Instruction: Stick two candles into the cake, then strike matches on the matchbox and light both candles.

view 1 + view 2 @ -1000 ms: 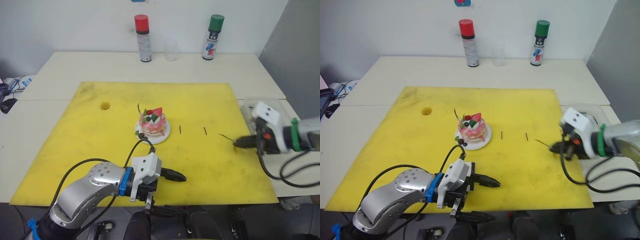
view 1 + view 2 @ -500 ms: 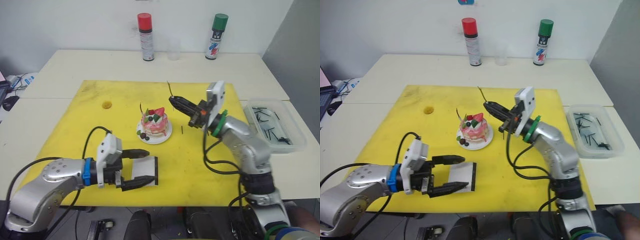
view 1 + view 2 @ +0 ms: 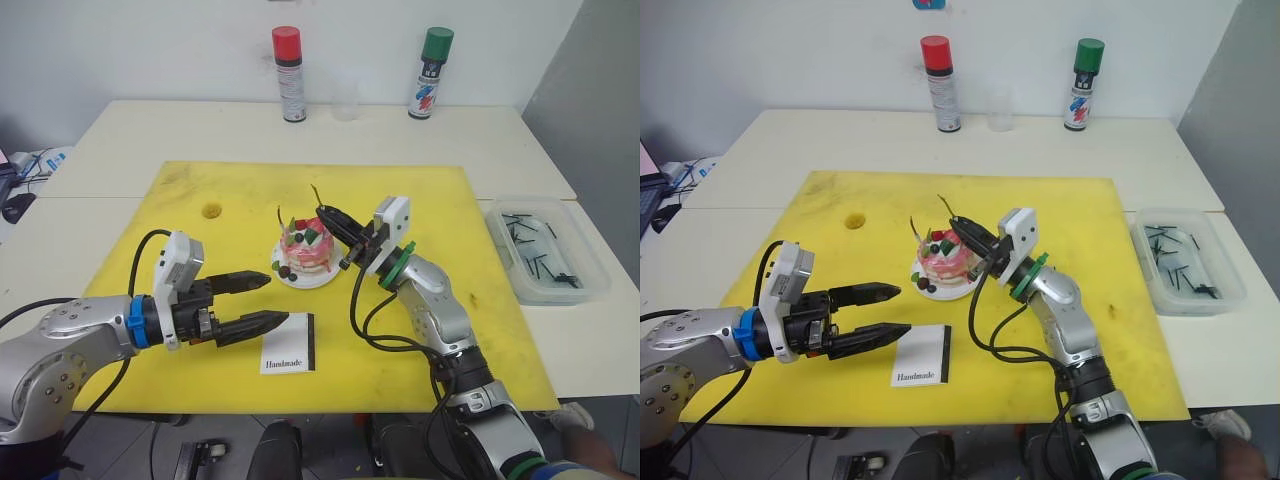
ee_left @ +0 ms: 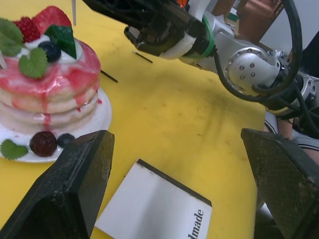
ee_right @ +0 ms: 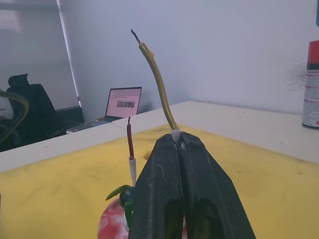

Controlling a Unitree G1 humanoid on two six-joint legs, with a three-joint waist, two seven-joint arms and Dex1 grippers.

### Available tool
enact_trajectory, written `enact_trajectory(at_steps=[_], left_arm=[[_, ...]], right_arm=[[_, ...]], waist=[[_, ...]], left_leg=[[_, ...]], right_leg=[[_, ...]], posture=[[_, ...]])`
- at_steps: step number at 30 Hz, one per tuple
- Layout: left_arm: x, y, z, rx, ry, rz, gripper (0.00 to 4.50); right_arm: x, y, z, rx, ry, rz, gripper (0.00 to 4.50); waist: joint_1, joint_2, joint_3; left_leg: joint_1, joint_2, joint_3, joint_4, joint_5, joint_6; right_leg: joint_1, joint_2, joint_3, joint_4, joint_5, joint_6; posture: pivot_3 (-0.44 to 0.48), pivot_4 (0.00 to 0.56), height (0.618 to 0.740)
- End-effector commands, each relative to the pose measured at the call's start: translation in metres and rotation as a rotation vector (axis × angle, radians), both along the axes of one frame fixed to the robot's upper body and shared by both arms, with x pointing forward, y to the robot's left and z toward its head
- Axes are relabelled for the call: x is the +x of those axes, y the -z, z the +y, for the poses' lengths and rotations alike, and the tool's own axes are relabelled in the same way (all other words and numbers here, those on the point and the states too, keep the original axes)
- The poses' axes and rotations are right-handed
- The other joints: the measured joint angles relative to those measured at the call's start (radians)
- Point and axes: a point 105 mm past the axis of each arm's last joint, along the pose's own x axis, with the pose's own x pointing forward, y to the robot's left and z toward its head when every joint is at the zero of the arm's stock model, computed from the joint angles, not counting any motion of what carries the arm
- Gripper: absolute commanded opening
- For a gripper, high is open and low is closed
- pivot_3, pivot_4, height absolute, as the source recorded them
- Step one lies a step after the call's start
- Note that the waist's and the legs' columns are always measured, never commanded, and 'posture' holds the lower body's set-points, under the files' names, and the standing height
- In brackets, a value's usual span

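Observation:
The pink-and-white cake (image 3: 305, 252) sits on its small white plate (image 3: 322, 276) in the middle of the yellow mat. One candle (image 3: 280, 218) stands upright in the cake's left side. My right gripper (image 3: 324, 213) hovers over the cake top, shut on a second pale-gold candle (image 5: 159, 84) that points up and away. The white matchbox (image 3: 288, 357) lies flat on the mat in front of the cake. Left of the plate, above the box, my left gripper (image 3: 277, 300) is open and empty. Two matches (image 4: 108, 75) lie on the mat by the cake.
A clear bin (image 3: 545, 250) of black matches stands off the mat at the right. At the table's back are a red-capped spray can (image 3: 287, 75), a green-capped one (image 3: 425, 73) and a clear cup (image 3: 344, 100). The mat has a round hole (image 3: 210, 211) at the left.
My right gripper has carried the candle up and left, from beside the cake to over it. My left gripper has drawn back from around the matchbox, which now lies free.

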Motion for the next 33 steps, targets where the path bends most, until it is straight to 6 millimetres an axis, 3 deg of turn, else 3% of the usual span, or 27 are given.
enact_trajectory(at_steps=[1, 22, 33], left_arm=[[0.001, -0.013, -0.003, 0.005, 0.006, -0.029, 4.5], [0.0, -0.019, -0.015, 0.015, 0.029, -0.015, 4.5], [-0.002, -0.012, -0.014, 0.022, 0.03, -0.006, 4.5]], right_arm=[[-0.006, -0.002, 0.001, 0.011, -0.005, -0.039, 0.02], [-0.011, 0.018, 0.004, -0.017, 0.026, -0.051, 0.02], [-0.013, 0.05, 0.008, -0.034, 0.027, 0.035, 0.02]], waist=[[0.0, 0.0, 0.0], [-0.001, 0.0, 0.0], [-0.005, 0.0, 0.0]], left_leg=[[0.0, 0.0, 0.0, 0.0, 0.0, 0.0], [0.0, 0.0, 0.0, 0.0, 0.0, 0.0], [0.001, 0.0, 0.0, 0.0, 0.0, 0.0]], right_leg=[[0.0, 0.0, 0.0, 0.0, 0.0, 0.0], [0.0, 0.0, 0.0, 0.0, 0.0, 0.0], [0.0, 0.0, 0.0, 0.0, 0.0, 0.0]], posture=[[0.0, 0.15, 0.74], [0.0, 0.15, 0.74], [0.0, 0.15, 0.74]])
